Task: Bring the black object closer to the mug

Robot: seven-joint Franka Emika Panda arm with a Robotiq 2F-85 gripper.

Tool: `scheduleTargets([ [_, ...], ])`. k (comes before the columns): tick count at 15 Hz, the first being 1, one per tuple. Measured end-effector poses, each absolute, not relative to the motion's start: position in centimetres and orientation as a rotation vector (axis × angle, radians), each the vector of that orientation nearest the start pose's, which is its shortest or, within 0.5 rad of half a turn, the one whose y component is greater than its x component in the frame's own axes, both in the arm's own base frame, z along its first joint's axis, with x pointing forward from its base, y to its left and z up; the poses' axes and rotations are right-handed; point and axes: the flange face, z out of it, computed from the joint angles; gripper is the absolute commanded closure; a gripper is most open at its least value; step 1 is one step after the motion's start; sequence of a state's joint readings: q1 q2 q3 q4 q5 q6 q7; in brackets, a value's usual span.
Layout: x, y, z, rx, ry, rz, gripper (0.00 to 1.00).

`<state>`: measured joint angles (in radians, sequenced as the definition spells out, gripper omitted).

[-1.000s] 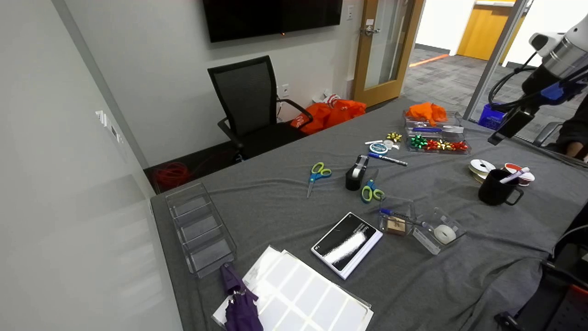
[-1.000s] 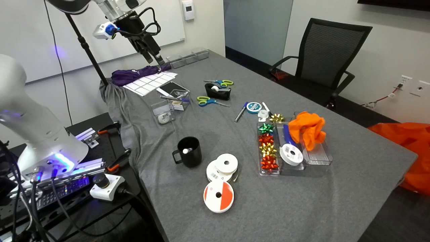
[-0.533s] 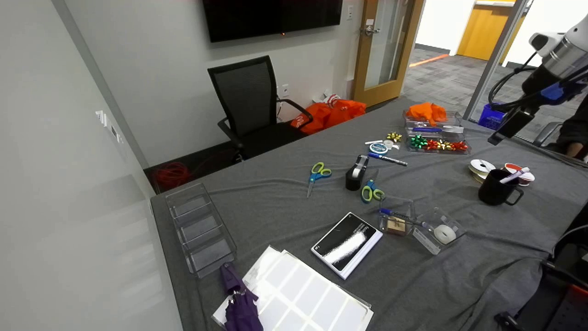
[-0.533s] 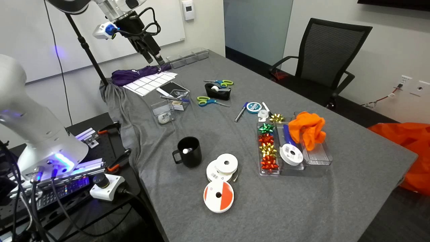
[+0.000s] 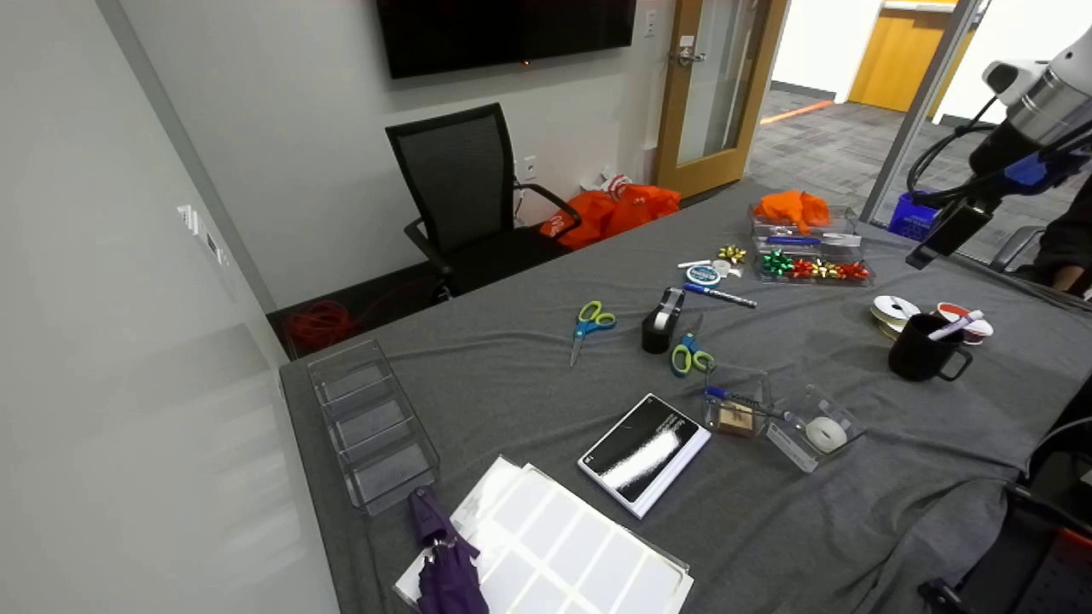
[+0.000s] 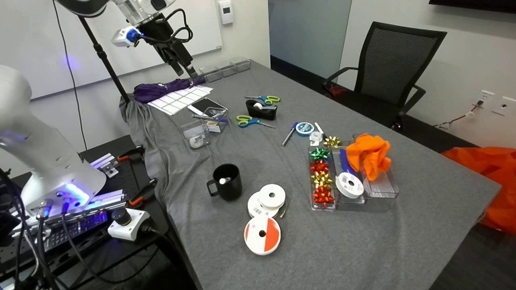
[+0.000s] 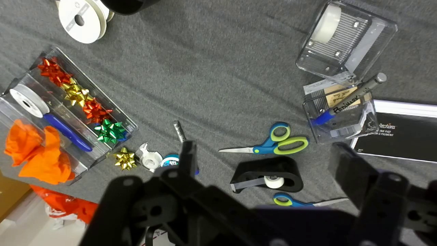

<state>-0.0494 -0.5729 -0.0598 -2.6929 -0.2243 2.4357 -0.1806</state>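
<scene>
The black object is a black tape dispenser [image 5: 655, 339] with a white tape roll, standing on the grey table. It also shows in an exterior view [image 6: 262, 113] and in the wrist view [image 7: 261, 166]. The mug [image 5: 918, 354] is black with a handle and a pen inside; it also shows in an exterior view [image 6: 229, 188]. Only the mug's edge [image 7: 127, 6] shows at the top of the wrist view. My gripper [image 7: 266, 155] is open and empty, high above the table, with the dispenser seen between its fingers. It also shows in an exterior view [image 6: 186, 73].
Scissors [image 7: 269, 145] lie on either side of the dispenser. Clear boxes [image 5: 815, 431] with a tape roll and marker, and a black-covered pad [image 5: 644, 448], are nearby. Ribbon spools [image 6: 262, 235] sit beside the mug. A tray of bows [image 6: 321, 177] and a marker [image 6: 289, 135] also lie there.
</scene>
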Motion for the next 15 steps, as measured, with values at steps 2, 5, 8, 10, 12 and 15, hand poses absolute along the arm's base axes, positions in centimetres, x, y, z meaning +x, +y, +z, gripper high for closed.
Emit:
scheduleTargets([
  [2, 38.33, -4.23, 43.85, -3.266, -0.367, -0.486, 0.0],
  [5, 38.33, -4.23, 43.85, -3.266, -0.367, -0.487, 0.0],
  [8, 38.33, -4.23, 43.85, -3.266, -0.367, -0.486, 0.0],
  [10, 38.33, -4.23, 43.85, -3.266, -0.367, -0.487, 0.0],
  [12, 38.33, -4.23, 43.85, -3.266, -0.367, -0.487, 0.0],
  [15, 38.61, -3.55, 43.83, -3.252, -0.161, -0.48, 0.0],
])
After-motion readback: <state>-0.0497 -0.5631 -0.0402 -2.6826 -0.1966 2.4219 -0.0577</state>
